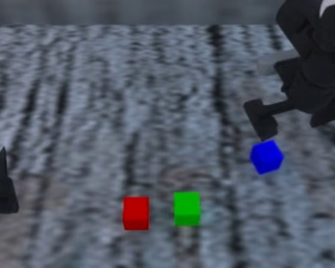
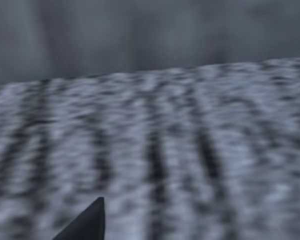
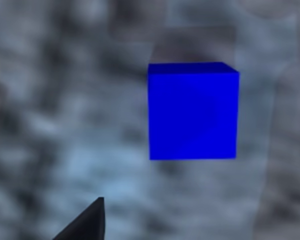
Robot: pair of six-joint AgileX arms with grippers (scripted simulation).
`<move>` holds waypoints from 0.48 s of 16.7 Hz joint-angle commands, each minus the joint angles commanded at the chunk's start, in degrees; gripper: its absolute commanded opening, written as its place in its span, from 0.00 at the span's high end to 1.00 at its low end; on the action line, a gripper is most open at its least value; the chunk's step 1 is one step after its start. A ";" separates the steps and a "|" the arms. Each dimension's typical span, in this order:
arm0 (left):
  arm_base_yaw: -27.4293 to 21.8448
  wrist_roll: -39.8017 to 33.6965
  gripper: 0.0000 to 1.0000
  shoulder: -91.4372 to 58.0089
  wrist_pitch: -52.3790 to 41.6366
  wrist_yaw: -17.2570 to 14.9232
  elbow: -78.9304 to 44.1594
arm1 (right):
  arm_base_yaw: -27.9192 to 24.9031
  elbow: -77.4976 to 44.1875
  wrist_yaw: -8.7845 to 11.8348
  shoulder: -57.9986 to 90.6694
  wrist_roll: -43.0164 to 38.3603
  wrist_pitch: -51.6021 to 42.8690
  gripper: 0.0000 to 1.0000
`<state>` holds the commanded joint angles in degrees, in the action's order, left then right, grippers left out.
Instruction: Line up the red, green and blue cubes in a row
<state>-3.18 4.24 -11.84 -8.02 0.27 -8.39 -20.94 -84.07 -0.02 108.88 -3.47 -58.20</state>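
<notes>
Blue cube (image 1: 266,157) is the odd one out: it sits on the table (image 1: 100,111) to the right of and farther back than the red cube (image 1: 135,213) and green cube (image 1: 187,208), which already lie side by side in a near row with a small gap between them. The right gripper (image 1: 263,124) hangs just beyond the blue cube, on its far side, so the cube lies slightly nearer than the fingertips; the right wrist view shows the cube close ahead, apart from the one dark fingertip (image 3: 85,225) in view. Whether the right jaws are open or closed cannot be told. The right arm is plainly the nearer one. The left gripper (image 1: 1,187) is parked at the table's left edge, well apart from all three cubes, its jaw state likewise unclear.
</notes>
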 joint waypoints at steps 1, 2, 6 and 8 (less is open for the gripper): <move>1.25 -1.20 0.00 3.47 2.16 -0.07 2.43 | -0.58 -2.55 -0.02 2.97 -0.10 -1.58 0.00; 2.29 -2.22 0.00 6.36 4.06 -0.14 4.48 | -1.07 -4.72 -0.04 5.50 -0.19 -2.92 0.00; 4.32 -4.24 0.00 11.84 8.02 -0.27 8.39 | -2.01 -8.96 -0.09 10.47 -0.37 -5.49 0.00; 4.32 -4.24 0.00 11.84 8.02 -0.27 8.39 | -2.01 -8.96 -0.09 10.47 -0.37 -5.49 0.00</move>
<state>1.15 0.00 0.00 0.00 0.00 0.00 -22.95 -93.03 -0.12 119.34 -3.84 -63.69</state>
